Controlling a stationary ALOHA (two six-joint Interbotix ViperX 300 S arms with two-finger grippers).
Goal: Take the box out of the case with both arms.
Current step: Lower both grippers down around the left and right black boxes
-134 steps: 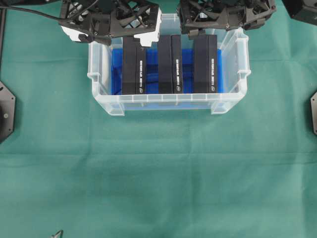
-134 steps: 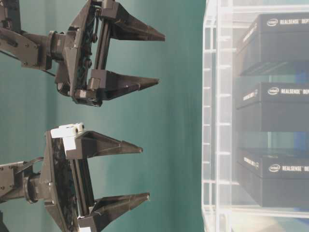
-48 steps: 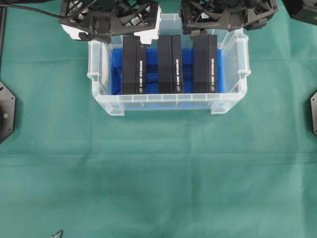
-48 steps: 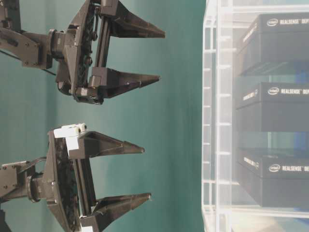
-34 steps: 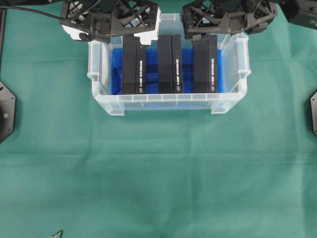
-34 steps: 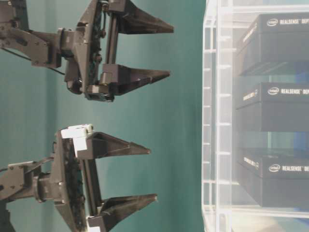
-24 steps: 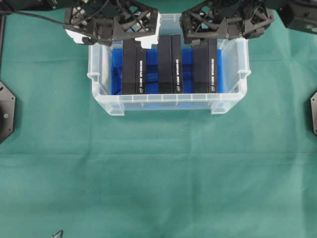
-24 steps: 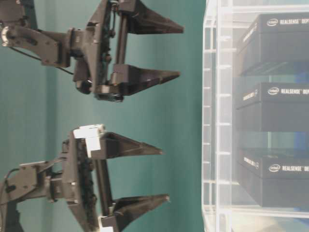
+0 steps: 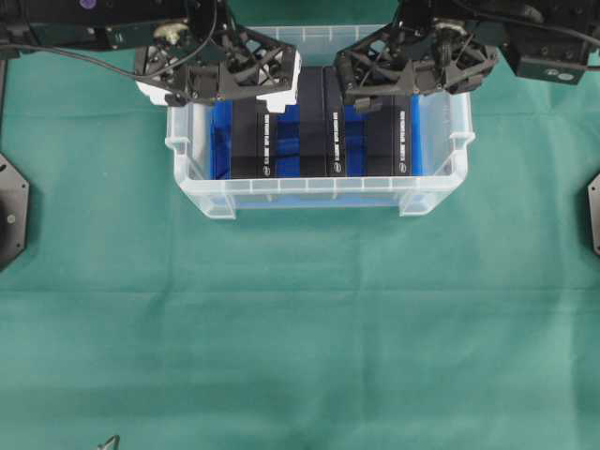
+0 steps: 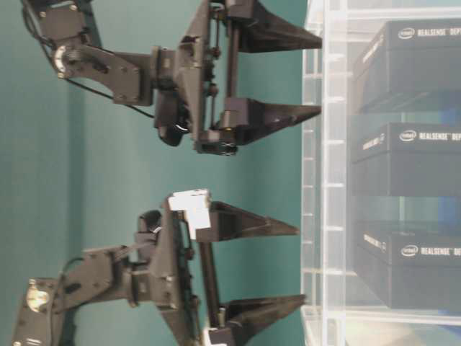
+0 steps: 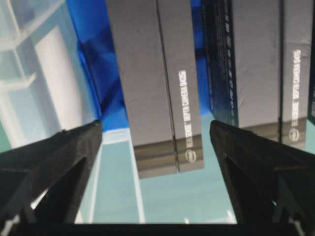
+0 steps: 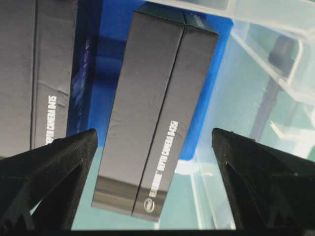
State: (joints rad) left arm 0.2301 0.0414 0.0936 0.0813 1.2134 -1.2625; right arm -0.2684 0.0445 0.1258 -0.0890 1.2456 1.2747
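The clear case [image 9: 319,193] with a blue liner holds three black boxes side by side: left [image 9: 251,141], middle [image 9: 322,122], right [image 9: 389,139]. My left gripper [image 9: 220,94], the one with the white block, hangs open over the left box [image 11: 155,88], a finger on either side and not touching it. Over the right box [image 12: 152,113] my right gripper [image 9: 410,89] hangs open in the same way. In the table-level view the left gripper [image 10: 300,265] has its tips about at the case's near edge, and the right gripper's tips reach past it.
Green cloth [image 9: 300,328] covers the table around the case. Black fixtures sit at the left edge [image 9: 11,211] and the right edge [image 9: 592,214]. The middle box [image 11: 256,64] stands close beside the left gripper's inner finger [image 11: 261,167].
Both arms have moved toward the case, from higher up over its back part down to close over the left and right boxes. Both grippers stayed open. The boxes have not moved.
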